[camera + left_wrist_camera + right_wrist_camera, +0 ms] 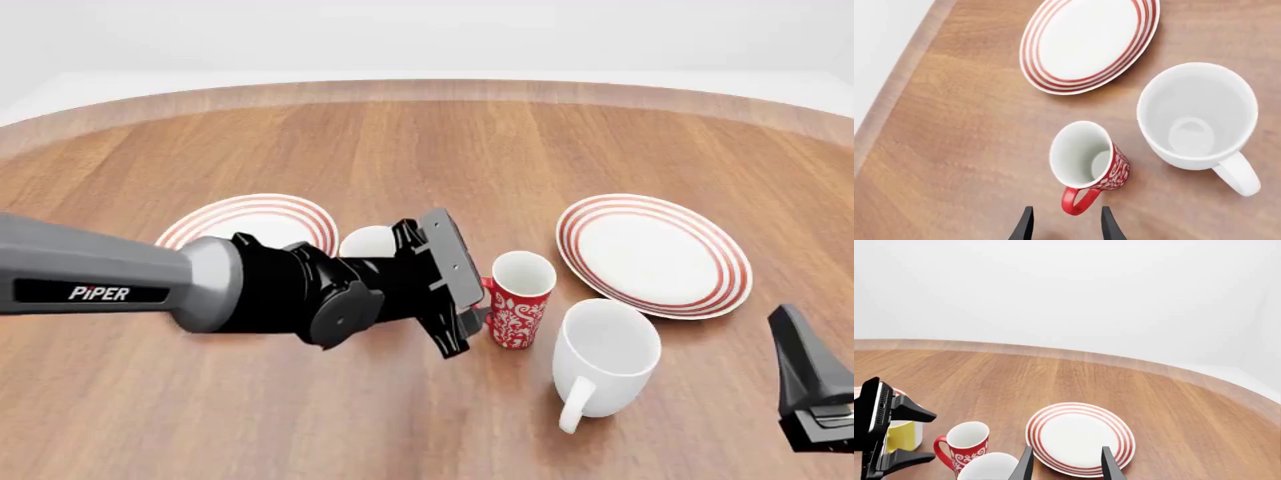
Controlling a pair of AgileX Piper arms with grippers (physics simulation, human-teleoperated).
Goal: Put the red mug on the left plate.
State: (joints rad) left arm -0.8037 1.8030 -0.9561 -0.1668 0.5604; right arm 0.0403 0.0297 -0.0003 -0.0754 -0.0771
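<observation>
The red mug (519,299) with a white floral pattern stands upright on the table between the two plates; it also shows in the left wrist view (1087,159) and the right wrist view (967,444). My left gripper (1067,227) is open, its fingers either side of the mug's handle and just short of it, touching nothing; in the front view the left gripper (475,292) sits right beside the mug. The left plate (275,214) is partly hidden behind my left arm. My right gripper (1066,466) is open and empty, low at the front right (809,385).
A larger white mug (607,352) stands just right of and in front of the red mug. The right plate (654,253) lies beyond it. A yellow mug (906,435) stands beside the left plate, mostly hidden by my left arm. The table's far edge curves behind.
</observation>
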